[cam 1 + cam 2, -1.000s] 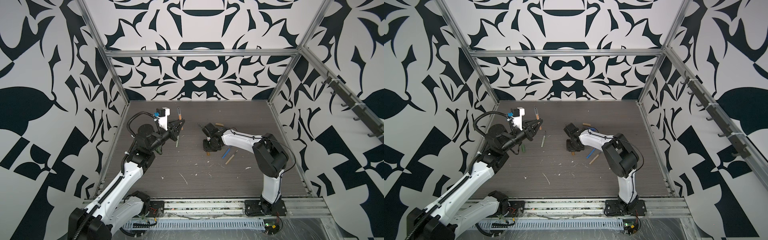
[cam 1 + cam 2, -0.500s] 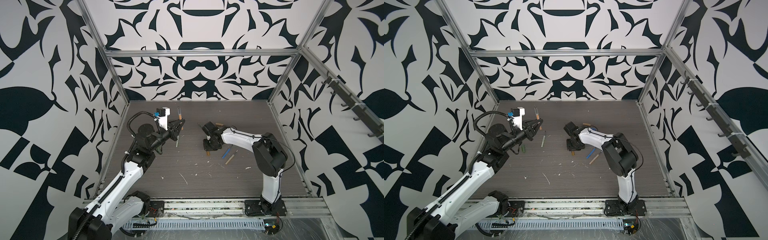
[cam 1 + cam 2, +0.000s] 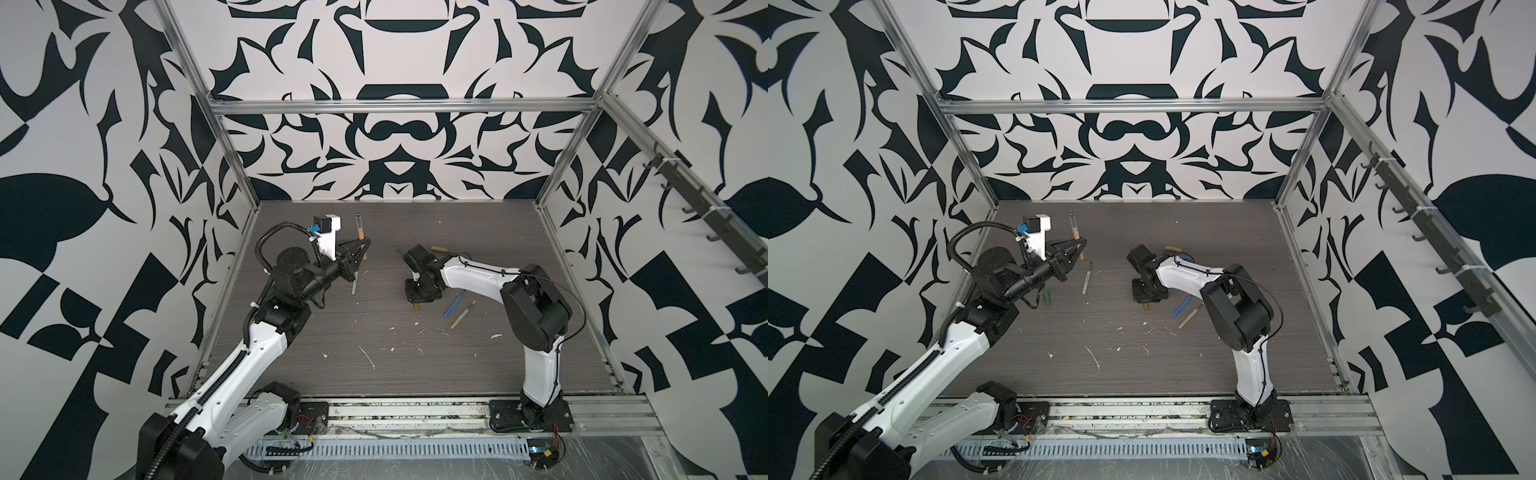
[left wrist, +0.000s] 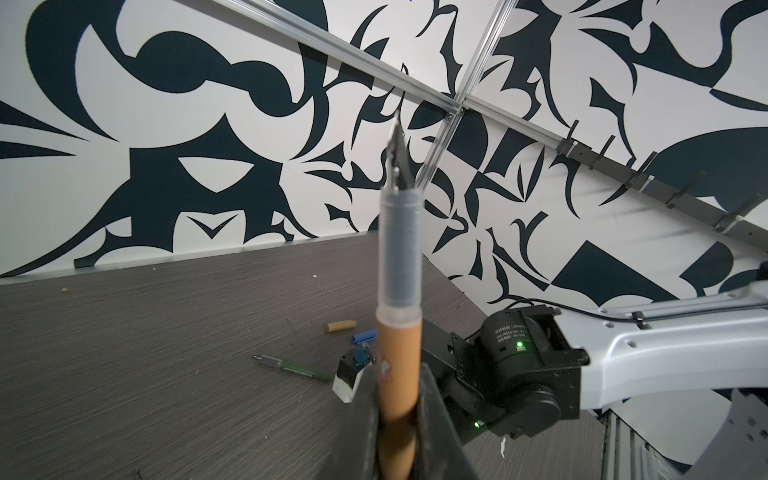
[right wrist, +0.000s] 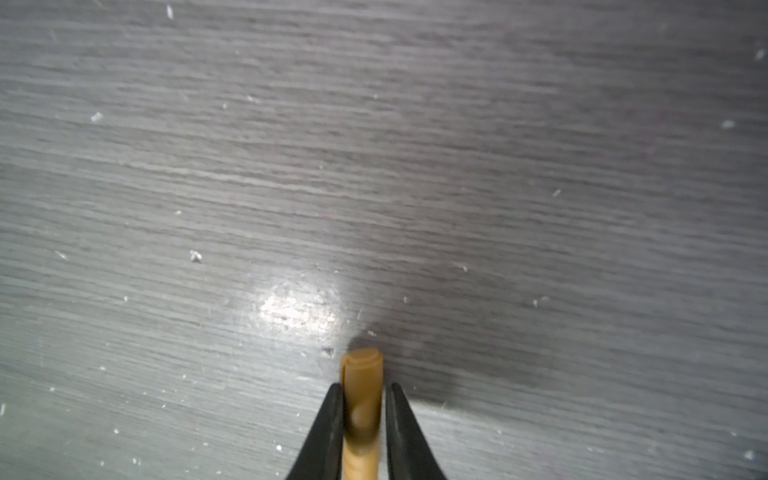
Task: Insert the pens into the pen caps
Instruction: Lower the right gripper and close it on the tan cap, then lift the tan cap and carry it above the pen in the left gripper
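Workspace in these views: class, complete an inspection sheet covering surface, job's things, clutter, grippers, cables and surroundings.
Surface: grey wood-grain table.
Job's things: ochre pen and ochre cap held; pale green pen, blue pen, tan pen and tan cap lie loose.
Clutter: white flecks.
Grippers: left gripper shut on the ochre pen; right gripper shut on the ochre cap.
Cables: conduit on left arm, cable on right arm; neither touches a pen.
Surroundings: patterned walls, metal frame, hook rail.
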